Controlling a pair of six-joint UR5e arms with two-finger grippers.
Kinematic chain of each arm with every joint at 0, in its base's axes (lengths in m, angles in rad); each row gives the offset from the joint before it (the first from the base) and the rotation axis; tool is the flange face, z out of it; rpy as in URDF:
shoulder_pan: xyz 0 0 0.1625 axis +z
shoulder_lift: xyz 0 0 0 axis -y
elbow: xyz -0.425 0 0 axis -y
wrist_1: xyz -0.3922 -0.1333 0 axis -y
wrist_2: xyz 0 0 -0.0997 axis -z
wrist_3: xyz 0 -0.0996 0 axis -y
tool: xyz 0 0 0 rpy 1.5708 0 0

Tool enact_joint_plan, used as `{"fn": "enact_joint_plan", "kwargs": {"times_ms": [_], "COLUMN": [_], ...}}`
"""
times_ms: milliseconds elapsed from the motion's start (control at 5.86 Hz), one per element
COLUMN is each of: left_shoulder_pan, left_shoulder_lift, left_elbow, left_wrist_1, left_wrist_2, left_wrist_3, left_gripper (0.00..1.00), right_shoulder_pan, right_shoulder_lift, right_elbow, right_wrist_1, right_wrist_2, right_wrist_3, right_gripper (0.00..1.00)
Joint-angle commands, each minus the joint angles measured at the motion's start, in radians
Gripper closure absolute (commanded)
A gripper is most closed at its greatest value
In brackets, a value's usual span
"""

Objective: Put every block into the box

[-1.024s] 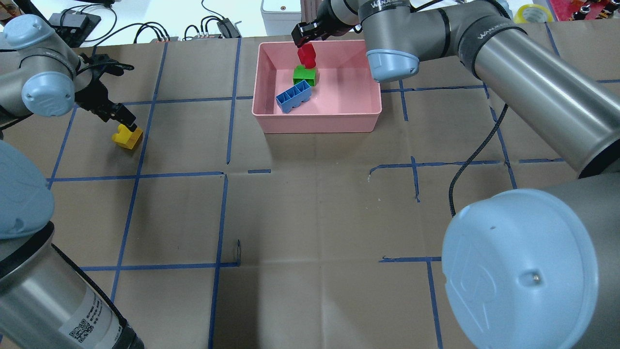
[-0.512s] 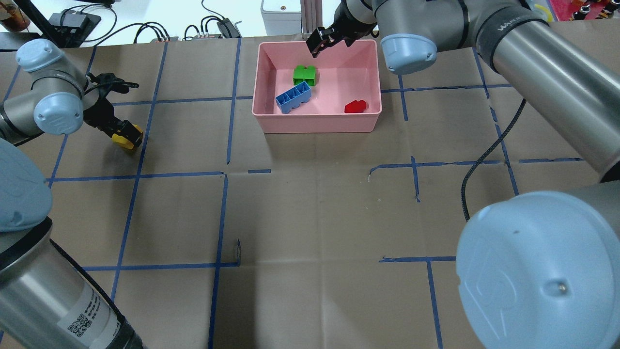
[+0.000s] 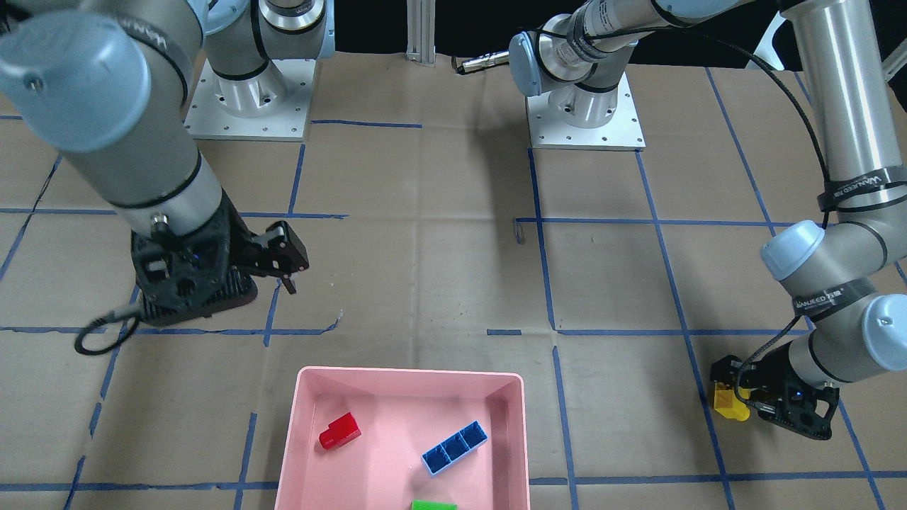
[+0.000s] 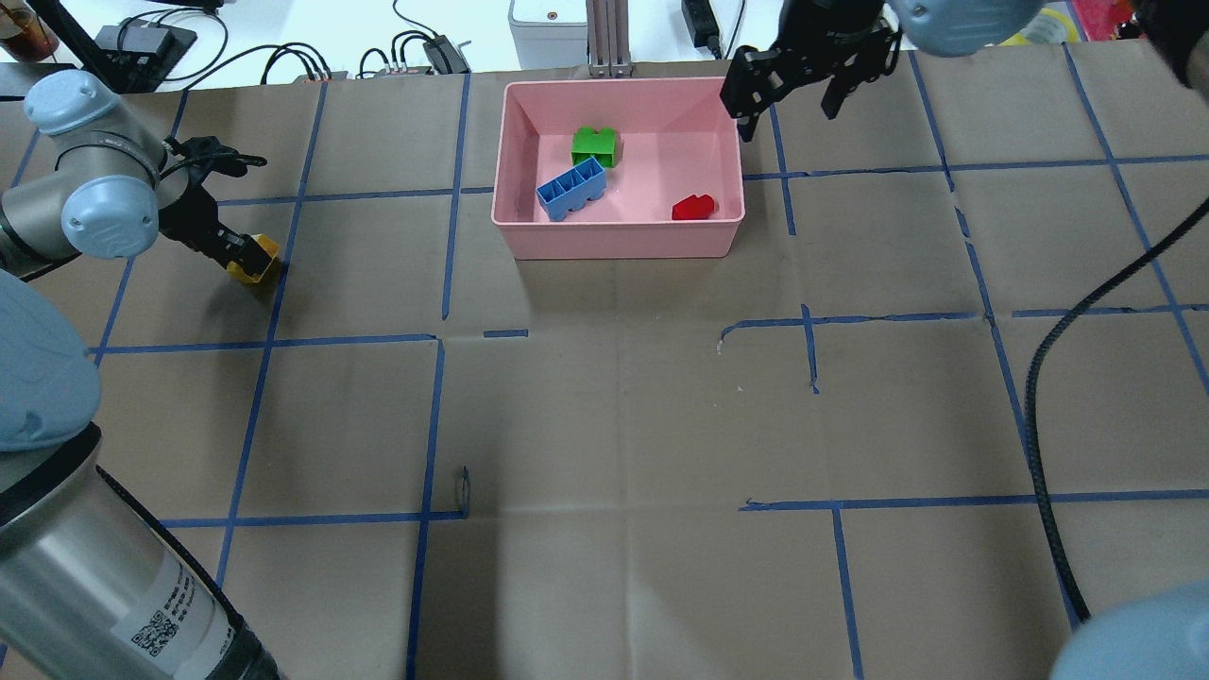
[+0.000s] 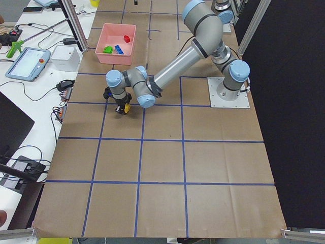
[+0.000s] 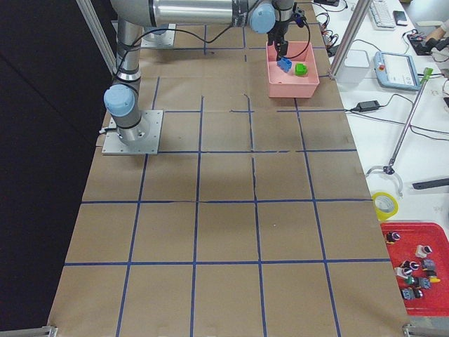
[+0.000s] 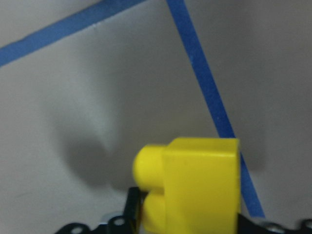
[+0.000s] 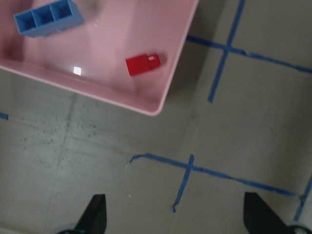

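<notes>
The pink box (image 4: 522, 236) stands at the far middle of the table. In it lie the green block (image 4: 595, 146), the blue block (image 4: 571, 187), hollow side up, and the red block (image 4: 694, 206). They also show in the front view: the red one (image 3: 340, 431), the blue one (image 3: 454, 446) and the green one (image 3: 434, 505). My right gripper (image 4: 786, 111) is open and empty, raised just right of the box; its wrist view shows the fingers wide apart (image 8: 178, 214). My left gripper (image 4: 236, 250) is closing on the yellow block (image 4: 255, 260), low at the table on the far left (image 7: 200, 185).
Blue tape lines (image 4: 434, 416) grid the brown paper table cover. The right arm's black cable (image 4: 1039, 425) hangs over the right side. Cables and devices (image 4: 416, 52) lie beyond the far table edge.
The right gripper let go of the red block, which now lies in the box's near right corner, and moved right, off the box. The left gripper came down and began to close on the yellow block.
</notes>
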Motion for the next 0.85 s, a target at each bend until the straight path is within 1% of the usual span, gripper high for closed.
{"fn": "enact_joint_plan", "kwargs": {"times_ms": [0, 171, 341, 512, 683], "left_shoulder_pan": [0.0, 0.0, 0.0, -0.001, -0.006], "left_shoulder_lift": [0.003, 0.009, 0.015, 0.035, 0.107], "left_elbow": [0.011, 0.031, 0.058, 0.089, 0.157], "left_wrist_1": [0.0, -0.001, -0.009, -0.021, -0.16], "left_wrist_2": [0.002, 0.002, 0.032, 0.036, 0.036], "left_wrist_3": [-0.001, -0.001, 0.002, 0.002, -0.001], "left_gripper": [0.83, 0.95, 1.0, 1.0, 1.0], "right_shoulder_pan": [0.003, 0.005, 0.004, -0.001, -0.006], "right_shoulder_lift": [-0.158, -0.208, -0.274, -0.387, -0.454], "right_elbow": [0.007, 0.027, 0.127, 0.314, 0.484], "right_wrist_1": [0.176, 0.221, 0.218, 0.088, -0.044], "right_wrist_2": [0.019, 0.059, 0.064, 0.062, 0.052], "right_wrist_3": [0.162, 0.204, 0.206, 0.206, 0.195], "right_gripper": [0.0, 0.0, 0.02, 0.01, 0.0]}}
